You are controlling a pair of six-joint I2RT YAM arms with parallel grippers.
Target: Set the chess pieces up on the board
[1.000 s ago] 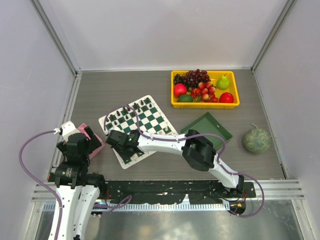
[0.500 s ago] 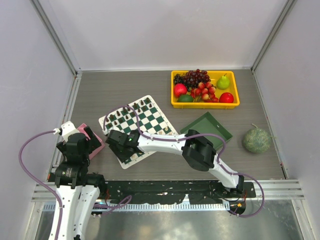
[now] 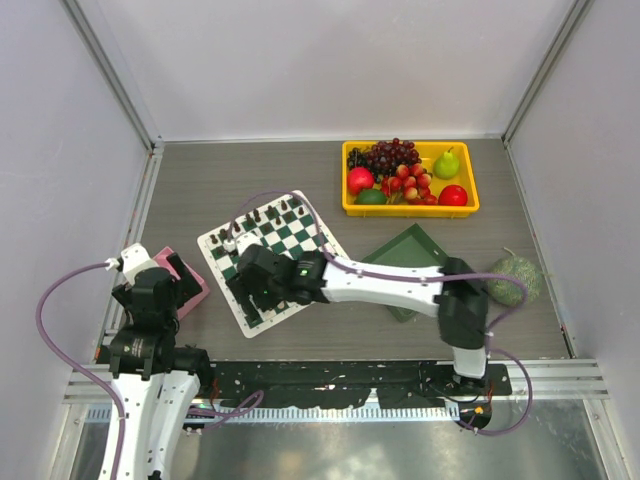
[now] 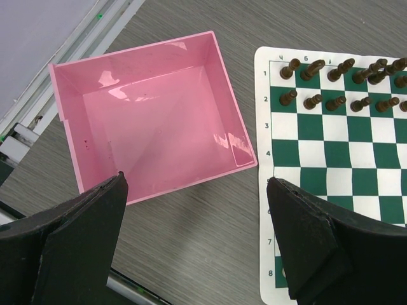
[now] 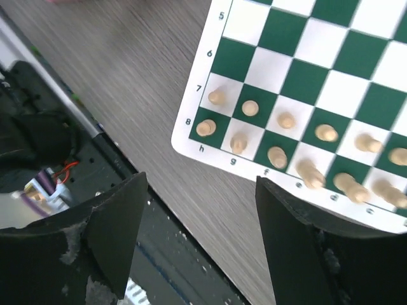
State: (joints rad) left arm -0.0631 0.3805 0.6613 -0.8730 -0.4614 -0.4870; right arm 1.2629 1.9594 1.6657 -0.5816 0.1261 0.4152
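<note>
Cream pieces (image 5: 250,108) on the board (image 3: 290,240), both pairs of fingers empty
From above, left fingers (image 3: 172,272) hover at a pink box (image 3: 197,290), right fingers (image 3: 247,292) over the board's near corner. Left wrist: spread wide. Right wrist: wide too, pieces in two edge rows.

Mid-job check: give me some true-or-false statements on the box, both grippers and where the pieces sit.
1. The pink box is empty. True.
2. The right gripper holds a cream piece. False: its jaws stand open with nothing between them.
3. The dark pieces sit on rows 1 and 2 of the board. True.
4. The cream pieces lie in the green tray. False: those in view stand on rows 7 and 8 of the board.
5. The left gripper is shut. False: it is open, above the pink box and the board's edge.
</note>
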